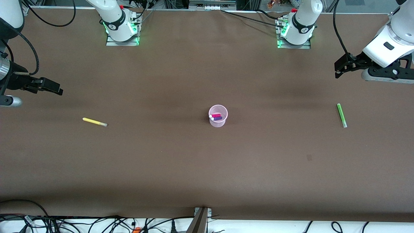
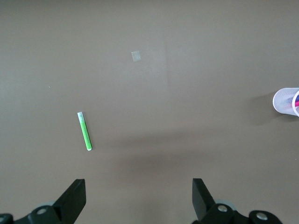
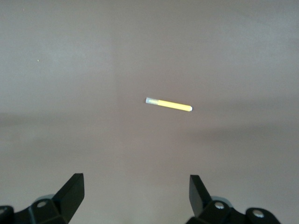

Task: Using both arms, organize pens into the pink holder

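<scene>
The pink holder (image 1: 218, 116) stands upright mid-table with the magenta pen (image 1: 215, 115) and the purple pen (image 1: 217, 118) inside it. It shows at the edge of the left wrist view (image 2: 286, 101). The yellow pen (image 1: 94, 122) lies flat toward the right arm's end of the table and shows in the right wrist view (image 3: 169, 105). The green pen (image 1: 341, 115) lies flat toward the left arm's end and shows in the left wrist view (image 2: 84, 131). My left gripper (image 1: 338, 68) (image 2: 139, 198) is open and empty, up over bare table. My right gripper (image 1: 55, 88) (image 3: 136, 196) is open and empty, up over bare table.
A small pale square mark (image 1: 309, 157) sits on the brown table nearer the front camera than the green pen. Both arm bases (image 1: 122, 29) (image 1: 295, 32) stand along the top edge. Cables run along the table's front edge.
</scene>
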